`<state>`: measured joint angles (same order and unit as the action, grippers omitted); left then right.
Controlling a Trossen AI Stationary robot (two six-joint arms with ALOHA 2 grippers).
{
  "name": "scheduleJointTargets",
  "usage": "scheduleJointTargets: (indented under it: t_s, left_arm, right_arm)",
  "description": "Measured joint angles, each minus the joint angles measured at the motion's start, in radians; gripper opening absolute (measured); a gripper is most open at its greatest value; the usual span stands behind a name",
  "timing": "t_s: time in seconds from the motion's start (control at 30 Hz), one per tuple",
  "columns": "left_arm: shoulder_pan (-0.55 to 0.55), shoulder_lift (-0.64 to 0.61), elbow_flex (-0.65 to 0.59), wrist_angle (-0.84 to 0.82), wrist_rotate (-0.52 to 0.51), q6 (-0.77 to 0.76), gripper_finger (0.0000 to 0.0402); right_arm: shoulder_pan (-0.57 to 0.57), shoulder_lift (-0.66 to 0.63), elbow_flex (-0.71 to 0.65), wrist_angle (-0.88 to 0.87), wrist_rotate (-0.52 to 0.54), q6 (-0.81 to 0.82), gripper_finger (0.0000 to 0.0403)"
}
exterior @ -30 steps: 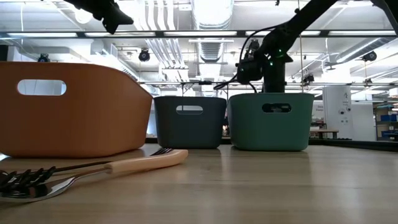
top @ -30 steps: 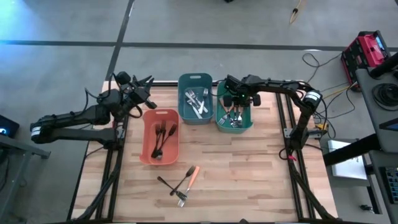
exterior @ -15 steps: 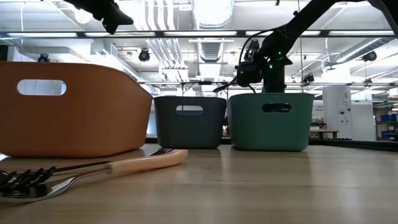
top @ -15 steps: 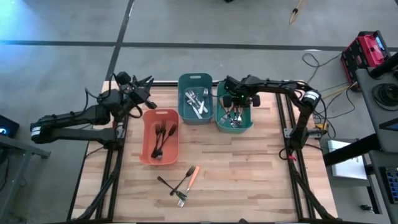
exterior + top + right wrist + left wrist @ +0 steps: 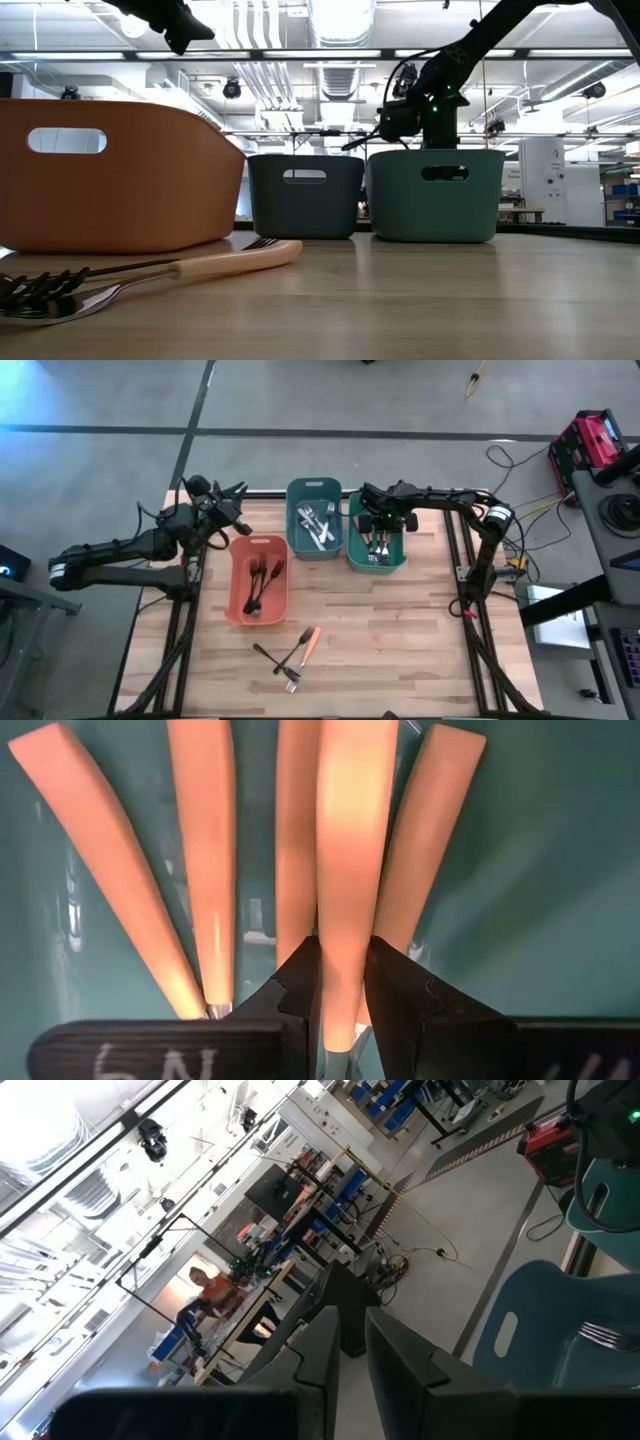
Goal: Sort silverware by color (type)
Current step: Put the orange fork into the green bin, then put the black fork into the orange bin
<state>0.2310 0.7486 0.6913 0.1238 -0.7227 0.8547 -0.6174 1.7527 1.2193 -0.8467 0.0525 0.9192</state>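
My right gripper (image 5: 378, 525) points down into the green bin (image 5: 398, 560) and is shut on an orange-handled utensil (image 5: 345, 830), with several more orange handles (image 5: 205, 850) lying beneath. The salmon bin (image 5: 240, 610) holds dark forks (image 5: 262, 575). The blue bin (image 5: 298, 540) holds silver pieces (image 5: 318, 525). Two dark utensils and an orange-handled one (image 5: 308, 640) lie crossed on the wood near the front. My left gripper (image 5: 236, 498) is shut, raised and level over the table's far left corner. My right gripper pinches the orange handle's two long sides (image 5: 345, 920) between its two fingers (image 5: 298, 982). The fingers come from above, pointing down, and lie across the handle. The handle sits inside the green bin above the other handles; whether it rests on them I cannot tell.
The three bins stand close together at the table's far middle, with the salmon one (image 5: 120, 170) nearest the front. In the low view, the loose utensils (image 5: 150, 270) lie in the foreground. Bare wood (image 5: 400, 640) stretches to the front right.
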Motion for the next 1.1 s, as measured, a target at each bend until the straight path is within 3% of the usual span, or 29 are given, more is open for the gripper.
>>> scheduleJointTargets:
  t_s: [0.43,0.8,1.1]
  left_arm:
    - [0.0,0.0,0.0,-0.004,0.0,0.0,0.0036]
    - [0.0,0.0,0.0,-0.008,0.0,0.0,0.0036]
    - [0.0,0.0,0.0,-0.007,0.0,0.0,0.0036]
  right_arm:
    - [0.0,0.0,0.0,0.0,0.0,-0.006,0.0056]
    - [0.0,0.0,0.0,-0.001,0.0,-0.014,0.0118]
    - [0.0,-0.021,0.028,-0.021,-0.003,-0.029,0.0141]
